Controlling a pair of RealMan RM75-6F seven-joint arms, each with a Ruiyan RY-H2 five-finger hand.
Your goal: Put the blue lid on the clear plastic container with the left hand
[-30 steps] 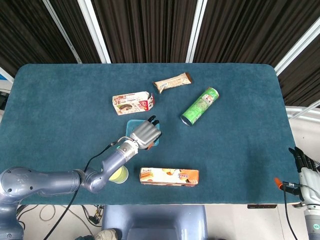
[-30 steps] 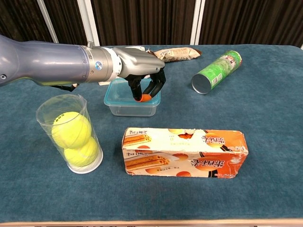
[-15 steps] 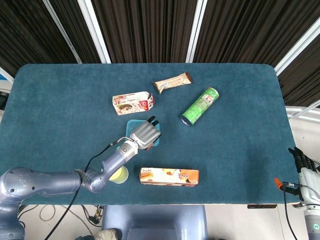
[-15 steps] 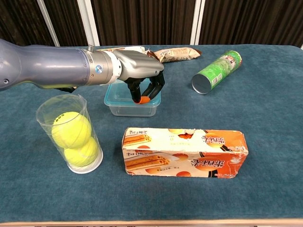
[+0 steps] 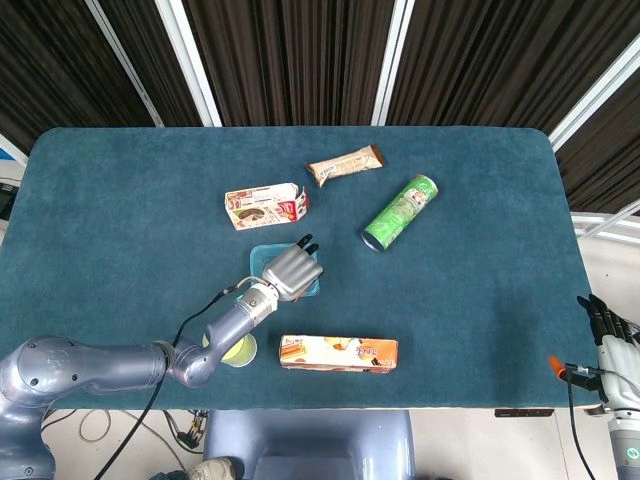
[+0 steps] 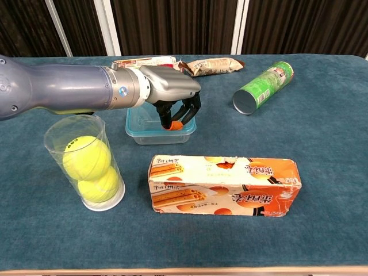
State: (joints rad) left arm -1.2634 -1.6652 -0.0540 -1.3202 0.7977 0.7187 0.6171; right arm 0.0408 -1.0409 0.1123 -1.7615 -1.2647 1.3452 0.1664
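Nearest us in the chest view, the tennis ball tube (image 6: 86, 164) stands at about 8 o'clock from the clear plastic container (image 6: 158, 138) and the orange biscuit box (image 6: 224, 184) lies at about 5 o'clock, both close to it but apart. Just behind them, the left hand (image 6: 169, 95) has sunk lower over the container than it was a second ago. Its fingers are curled in narrow, and their tips (image 6: 175, 123) are now down on the 3 o'clock end of the blue lid (image 6: 131, 118). The lid lies across the top of the container, directly under the palm. We judge it to be placed but perhaps not snapped home, since we cannot tell whether the far rim is seated. The container's near edge looks to have slid slightly towards us under the push, so further pressing should go straight down. We cannot tell whether the thumb hooks under the lid's edge or only rests on it. Farther back on the table (image 6: 322, 144), the green can (image 6: 263, 86) lies at 2 o'clock, the wrapped snack bar (image 6: 213, 66) at 1 o'clock, and the red-and-white carton (image 6: 141, 60) at 12 o'clock. The right hand (image 5: 610, 330) stays off the table edge in the head view, and its fingers are too small to read.
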